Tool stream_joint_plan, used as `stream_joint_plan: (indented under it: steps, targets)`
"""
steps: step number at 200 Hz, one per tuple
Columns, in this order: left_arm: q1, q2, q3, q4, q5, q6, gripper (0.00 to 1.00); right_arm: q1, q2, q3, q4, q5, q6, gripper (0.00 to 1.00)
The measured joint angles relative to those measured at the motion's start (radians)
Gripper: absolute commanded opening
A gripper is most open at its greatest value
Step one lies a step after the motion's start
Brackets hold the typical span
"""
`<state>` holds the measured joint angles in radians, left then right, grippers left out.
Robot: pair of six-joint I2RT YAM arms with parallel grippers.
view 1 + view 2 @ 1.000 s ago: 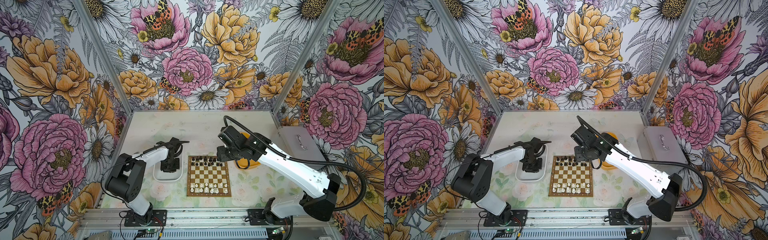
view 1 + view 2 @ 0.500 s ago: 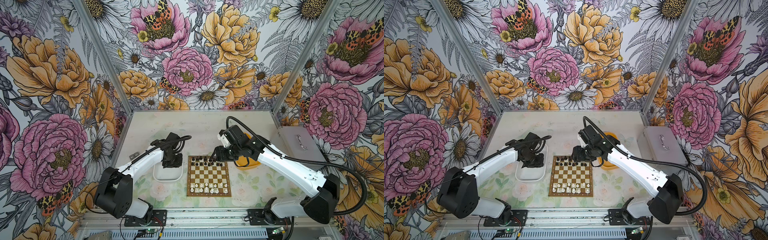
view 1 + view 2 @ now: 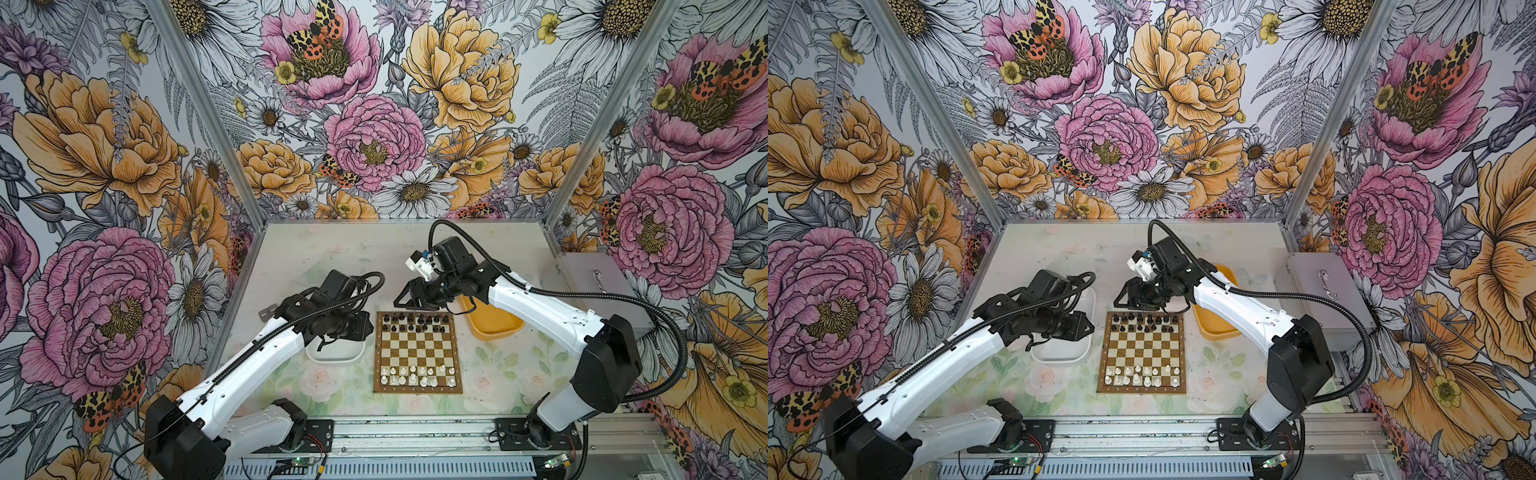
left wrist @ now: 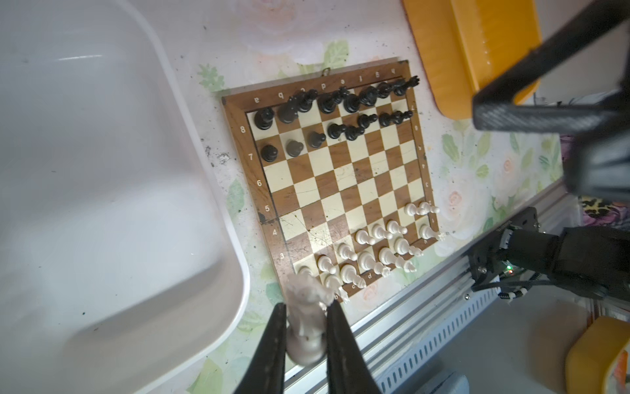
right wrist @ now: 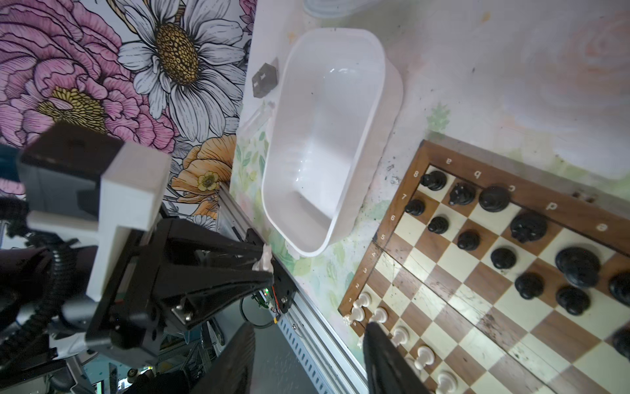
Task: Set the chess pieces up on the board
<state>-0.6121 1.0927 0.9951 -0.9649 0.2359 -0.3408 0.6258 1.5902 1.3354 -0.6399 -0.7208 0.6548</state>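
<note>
White piece [image 4: 305,327] gripped by the left gripper [image 4: 305,303] beside the board [image 4: 235,112].
It was clamped between the white tray [image 3: 332,353] and the board; the right gripper [image 5: 310,329] was held open, empty, near the black pieces [image 4: 264,117] — a slow, upright lowering onto a vacant white-side square was judged best, neighbours untouched.

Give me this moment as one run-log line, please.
left gripper: shut on white plastic chess piece | right gripper: open, empty, by black-piece edge of small brown-and-cream wooden chessboard | white rounded plastic tray: empty
</note>
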Motion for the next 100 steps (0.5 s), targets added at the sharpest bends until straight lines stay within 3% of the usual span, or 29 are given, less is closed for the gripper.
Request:
stream_joint_plan:
  steps: [55, 100]
  targets:
    - [-0.039, -0.209, -0.001, 0.000, 0.024, -0.024, 0.04, -0.022, -0.017, -0.081, 0.129, -0.145, 0.086, 0.48]
    - [-0.095, -0.233, -0.001, 0.000, 0.031, -0.050, 0.03, 0.003, -0.026, -0.092, 0.184, -0.219, 0.153, 0.41]
